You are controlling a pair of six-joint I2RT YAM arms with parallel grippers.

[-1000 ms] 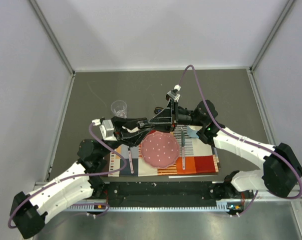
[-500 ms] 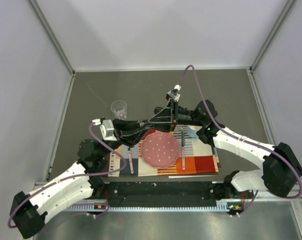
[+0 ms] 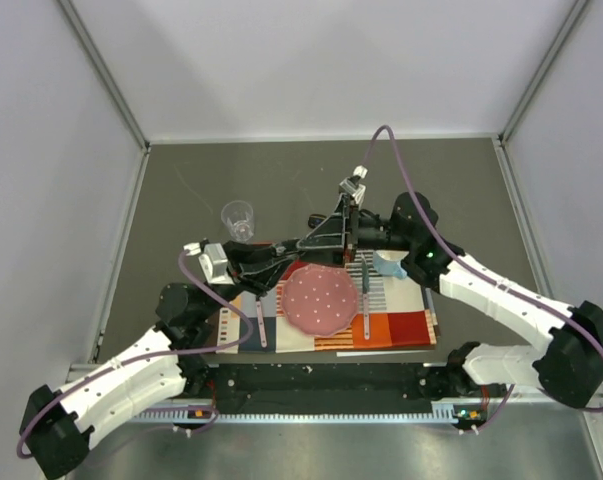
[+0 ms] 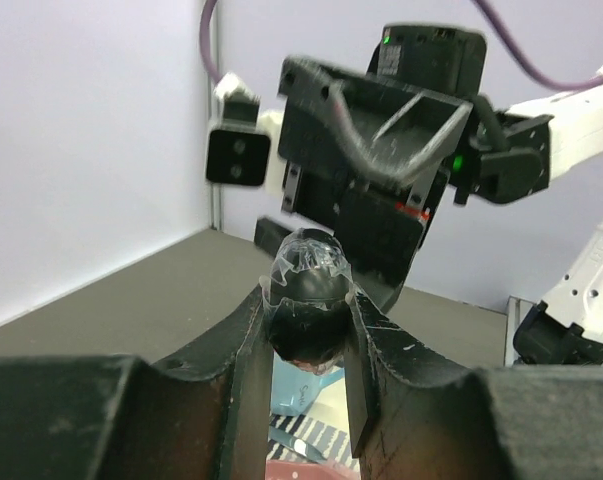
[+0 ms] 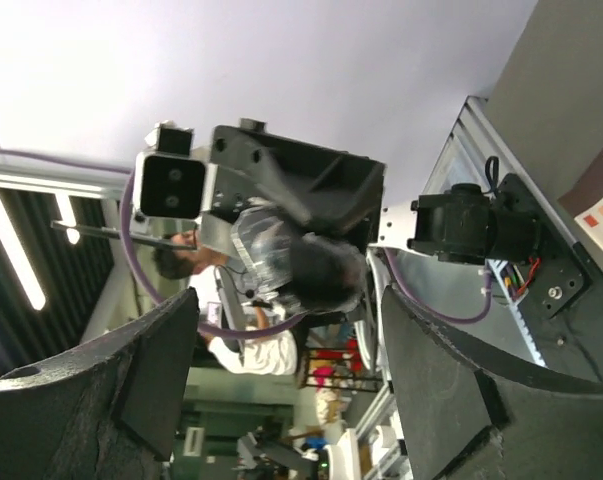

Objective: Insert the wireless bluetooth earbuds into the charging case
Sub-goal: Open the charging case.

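Holding, item one: charging case [image 4: 309, 282], dark, rounded and glossy, with a clear film over its top. It is pinched at the waist by the left gripper [image 4: 306, 305], whose jaws are clamped together on it. It is raised off the table, at 12 o'clock from the pink dotted plate [image 3: 321, 300] in the overhead view. Whether the lid is up or down cannot be told.

Item two: right gripper [image 5: 286, 310], facing the left one nose to nose. Its jaws stand wide apart on either side of the case and touch nothing.

Item three: earbuds, not made out in any view.

Table stock, by clock from the plate:
- striped placemat [image 3: 401, 326] beneath it
- clear cup [image 3: 238, 215] at 10 o'clock
- blue mug [image 3: 388, 263] at 2 o'clock
- pale utensils at 9 o'clock [image 3: 261, 325] and 3 o'clock [image 3: 366, 300]

Step in hand, judged: a mid-air pass of the case, with the left arm as its only holder.

Next move, judged: the right gripper closes again on the case. The case must then be steadied with its lid open before any bud can be fetched and seated.
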